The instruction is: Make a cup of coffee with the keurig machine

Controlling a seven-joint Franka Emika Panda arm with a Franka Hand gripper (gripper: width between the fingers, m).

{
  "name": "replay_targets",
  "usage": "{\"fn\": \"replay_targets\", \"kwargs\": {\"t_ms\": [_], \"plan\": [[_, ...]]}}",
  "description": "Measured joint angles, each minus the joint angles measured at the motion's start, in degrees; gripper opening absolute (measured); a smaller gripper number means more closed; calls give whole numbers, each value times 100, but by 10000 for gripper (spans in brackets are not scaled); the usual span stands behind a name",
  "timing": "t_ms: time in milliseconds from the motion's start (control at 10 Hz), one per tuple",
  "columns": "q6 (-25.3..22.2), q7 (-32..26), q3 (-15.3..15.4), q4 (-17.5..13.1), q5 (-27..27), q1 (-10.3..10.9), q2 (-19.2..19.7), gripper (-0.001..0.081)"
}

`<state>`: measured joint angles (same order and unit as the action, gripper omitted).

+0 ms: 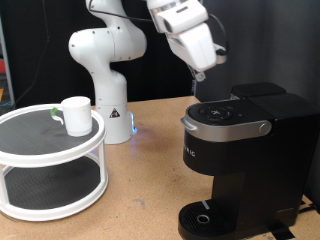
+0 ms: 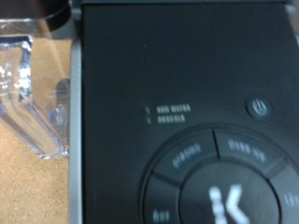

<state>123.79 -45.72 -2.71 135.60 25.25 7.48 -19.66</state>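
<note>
The keurig machine (image 1: 240, 150) stands at the exterior view's right, black and boxy, with its lid down and its silver-trimmed round top (image 1: 225, 118) facing up. My gripper (image 1: 202, 78) hangs just above the back of that top, its dark fingers hard to make out against the dark background. The wrist view looks straight down on the machine's lid (image 2: 177, 84), showing the power button (image 2: 260, 107) and the K button ring (image 2: 222, 198); no fingers show there. The white cup (image 1: 75, 114) stands on the upper shelf of a white round stand (image 1: 40, 150) at the exterior view's left. Nothing sits on the drip tray (image 1: 205, 216).
The robot's white base (image 1: 105, 75) stands behind, between the stand and the machine. A clear plastic water reservoir (image 2: 28, 89) sits beside the machine's lid in the wrist view. The wooden table (image 1: 145, 190) shows between the stand and the machine.
</note>
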Motion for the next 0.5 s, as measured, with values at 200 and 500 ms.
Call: {"fn": "replay_targets", "kwargs": {"t_ms": [200, 500], "plan": [[62, 159, 10, 214, -8, -45, -229, 1], [1251, 507, 48, 616, 636, -47, -290, 1]]}}
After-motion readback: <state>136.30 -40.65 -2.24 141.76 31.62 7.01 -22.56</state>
